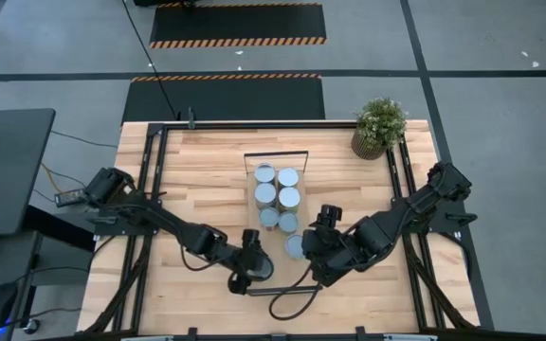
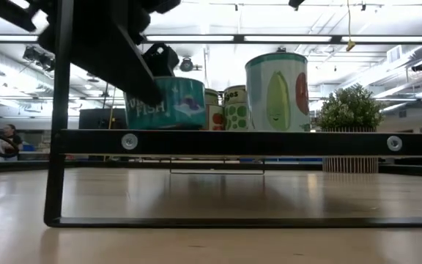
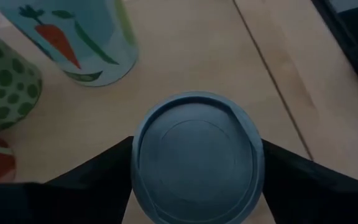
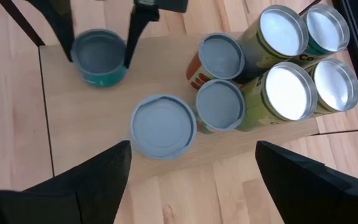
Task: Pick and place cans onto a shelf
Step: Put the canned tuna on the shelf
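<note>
High view first, working left to right: we see our left gripper (image 1: 251, 254) at the near end of the long light-wood shelf with thin black metal frame (image 1: 254, 159). Its dark fingers (image 3: 98, 177) clamp either side of a short teal can with a pale blue-grey round top (image 3: 194, 155), which stands on the shelf board. Just beyond it we see the other silvery cans with printed vegetable labels (image 1: 277, 197), grouped in two rows toward the far end. One of them, a can with a blue-grey lid (image 4: 163, 126), stands at the near end below our right gripper (image 4: 188, 168), whose fingers are spread wide and hold nothing. A small green potted plant (image 1: 378, 127) sits at the table's far right corner.
</note>
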{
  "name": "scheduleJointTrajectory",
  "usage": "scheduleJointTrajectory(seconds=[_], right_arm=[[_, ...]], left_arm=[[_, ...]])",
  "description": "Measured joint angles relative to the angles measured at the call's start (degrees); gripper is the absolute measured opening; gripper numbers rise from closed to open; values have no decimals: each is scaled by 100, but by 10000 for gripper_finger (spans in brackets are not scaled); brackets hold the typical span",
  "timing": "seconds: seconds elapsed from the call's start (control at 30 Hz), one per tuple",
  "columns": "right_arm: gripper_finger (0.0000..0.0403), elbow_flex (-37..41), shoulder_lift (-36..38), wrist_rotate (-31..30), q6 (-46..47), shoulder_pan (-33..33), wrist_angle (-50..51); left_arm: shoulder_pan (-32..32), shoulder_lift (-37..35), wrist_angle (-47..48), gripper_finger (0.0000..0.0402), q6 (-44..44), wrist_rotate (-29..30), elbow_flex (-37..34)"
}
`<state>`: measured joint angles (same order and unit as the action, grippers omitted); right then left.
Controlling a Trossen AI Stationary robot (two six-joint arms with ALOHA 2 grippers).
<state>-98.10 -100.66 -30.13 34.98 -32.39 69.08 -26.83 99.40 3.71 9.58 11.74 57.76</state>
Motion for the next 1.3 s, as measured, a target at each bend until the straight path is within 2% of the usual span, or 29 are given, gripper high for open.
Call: scheduleJointTrajectory(seconds=[0.43, 0.6, 0.83, 1.13, 1.3], right_arm=[[352, 0, 0, -33, -48, 1, 4], [352, 0, -2, -35, -53, 2, 10], [352, 0, -4, -43, -63, 50, 0], [352, 0, -4, -48, -47, 64, -8], [352, 0, -4, -48, -48, 60, -15]], left_arm=[[-12, -20, -192, 396, -176, 162, 0], [-61, -258, 65, 393, -504, 400, 0], [-86, -645, 103, 391, -848, 441, 4], [-58, -757, 925, 391, -655, 466, -7], [-61, -759, 1082, 391, -524, 495, -7]])
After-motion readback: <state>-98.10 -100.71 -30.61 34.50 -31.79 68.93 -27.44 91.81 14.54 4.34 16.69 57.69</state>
